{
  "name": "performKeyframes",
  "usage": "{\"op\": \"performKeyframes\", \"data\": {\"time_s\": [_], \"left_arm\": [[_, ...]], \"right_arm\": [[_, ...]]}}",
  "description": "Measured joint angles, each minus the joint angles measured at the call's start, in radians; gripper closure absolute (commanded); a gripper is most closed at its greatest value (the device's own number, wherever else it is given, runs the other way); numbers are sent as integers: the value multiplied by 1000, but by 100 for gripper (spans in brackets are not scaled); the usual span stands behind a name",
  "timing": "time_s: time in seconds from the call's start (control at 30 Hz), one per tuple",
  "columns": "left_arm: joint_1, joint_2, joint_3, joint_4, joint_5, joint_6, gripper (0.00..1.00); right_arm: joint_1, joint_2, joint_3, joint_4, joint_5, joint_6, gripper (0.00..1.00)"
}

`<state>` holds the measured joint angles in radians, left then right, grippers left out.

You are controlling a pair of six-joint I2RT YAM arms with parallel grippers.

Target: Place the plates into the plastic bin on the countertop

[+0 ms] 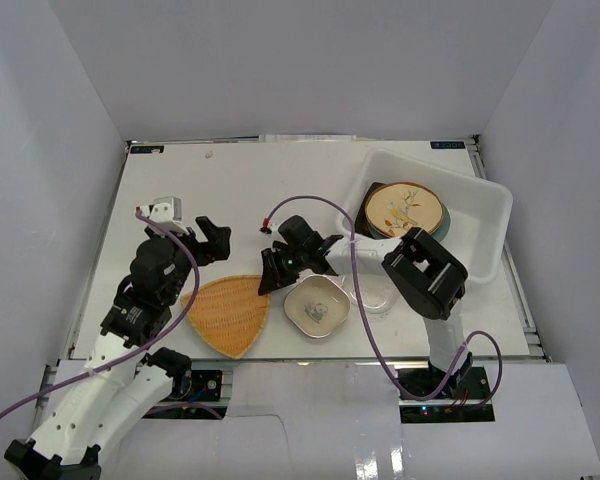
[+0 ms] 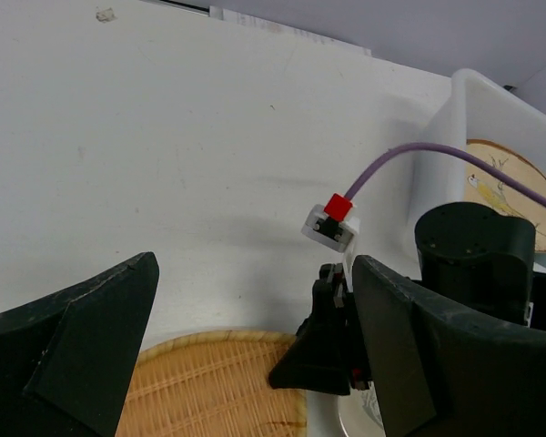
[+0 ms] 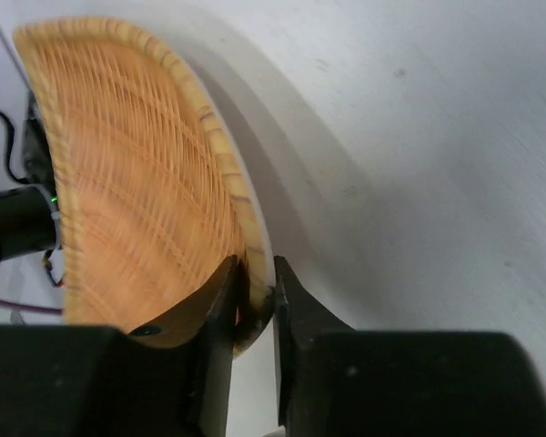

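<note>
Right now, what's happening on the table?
The right gripper is pinching the rim of the orange woven plate on the countertop. The left gripper hangs open beside it, holding nothing. The cream bird plate is already in the plastic bin; the small white square plate is not yet.

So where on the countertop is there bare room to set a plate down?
Bare: the far countertop left of the plastic bin, and the near-right corner below it. Crowded: the near middle, where the woven plate, white square dish, left gripper and right gripper cluster.
</note>
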<state>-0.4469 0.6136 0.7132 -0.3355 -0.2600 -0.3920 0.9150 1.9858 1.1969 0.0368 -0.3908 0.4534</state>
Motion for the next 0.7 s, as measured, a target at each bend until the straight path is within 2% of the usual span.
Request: {"op": "performKeyframes", "data": {"time_s": [0.07,0.17,0.27,0.4,0.5,0.7], "left_arm": [[0,4,4,-2,46,-10,2],[2,23,43,-12,193,-31,2],[2,60,155,-29,317,-44,2],[2,74,279,-31,495,-64,2],[2,49,267,-38,609,-91,2],[0,105,120,-83,673,-129,2]], "right_arm": [[-2,12,20,27,-61,72,92],[-3,12,77,45,-76,90,92],[-5,-5,110,52,-27,89,92],[-65,-116,92,33,52,67,92],[-191,-311,8,40,85,64,92],[-610,-735,-209,93,147,89,92]]}}
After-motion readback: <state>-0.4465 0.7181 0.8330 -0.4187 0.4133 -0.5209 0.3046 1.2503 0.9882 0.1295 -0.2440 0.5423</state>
